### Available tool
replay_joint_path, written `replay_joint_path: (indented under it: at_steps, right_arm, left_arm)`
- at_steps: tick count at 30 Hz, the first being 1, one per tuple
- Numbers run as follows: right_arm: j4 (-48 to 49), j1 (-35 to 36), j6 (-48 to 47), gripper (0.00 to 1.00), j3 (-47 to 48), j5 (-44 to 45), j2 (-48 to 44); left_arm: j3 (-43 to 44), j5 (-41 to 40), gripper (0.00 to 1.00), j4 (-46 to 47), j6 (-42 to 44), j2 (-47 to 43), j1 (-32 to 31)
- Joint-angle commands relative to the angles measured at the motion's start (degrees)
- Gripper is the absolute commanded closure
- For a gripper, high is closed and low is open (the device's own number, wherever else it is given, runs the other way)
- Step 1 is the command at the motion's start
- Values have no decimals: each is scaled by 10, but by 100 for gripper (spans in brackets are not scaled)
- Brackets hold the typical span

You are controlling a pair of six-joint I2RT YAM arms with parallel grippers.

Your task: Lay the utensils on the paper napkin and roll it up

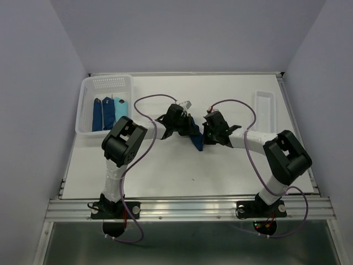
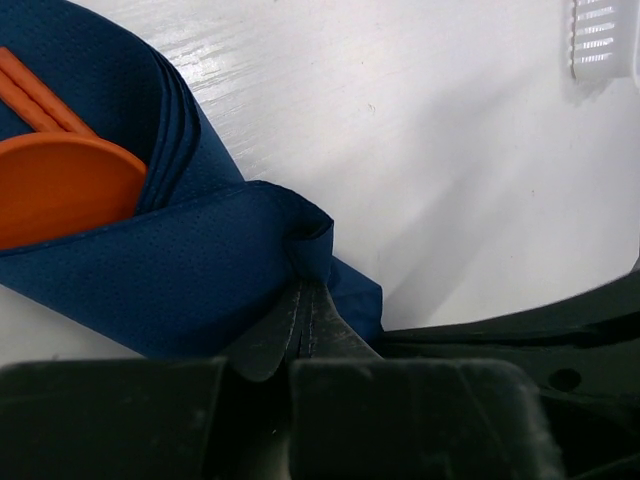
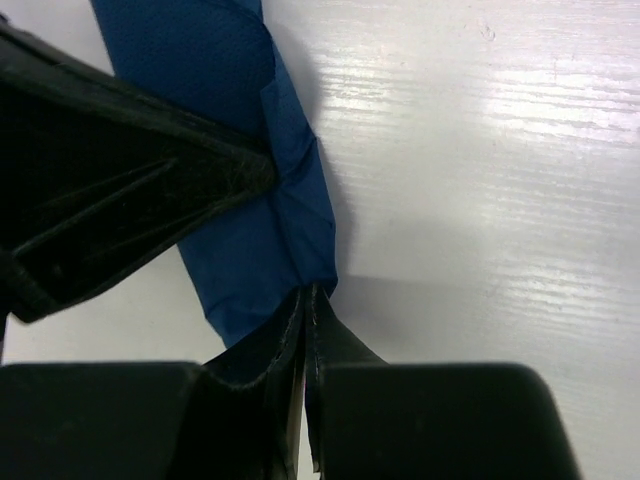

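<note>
- Navy paper napkin point(image 1: 196, 143) roll: long axis runs diagonally, mid-table — bare table point(image 1: 182, 168) on your near side.
- Left gripper point(image 2: 305, 300), right gripper point(image 3: 310, 300): both pinched on its edge.

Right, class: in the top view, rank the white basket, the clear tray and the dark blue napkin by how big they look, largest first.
Largest: white basket
Next: clear tray
Smallest: dark blue napkin, though it is partly hidden, so this ranks only what shows.
</note>
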Motion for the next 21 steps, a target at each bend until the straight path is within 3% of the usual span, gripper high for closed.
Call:
replay_joint_path:
  at_steps: [1, 7, 21]
  right_arm:
    - [9, 16, -12, 94, -14, -8, -60]
    - [8, 21, -13, 93, -22, -25, -87]
    - [17, 27, -2, 94, -55, -32, -30]
  left_arm:
    - [-5, -9, 100, -43, 27, -16, 4]
    - [-3, -4, 100, -43, 27, -12, 4]
    - [-2, -1, 100, -45, 30, -13, 5]
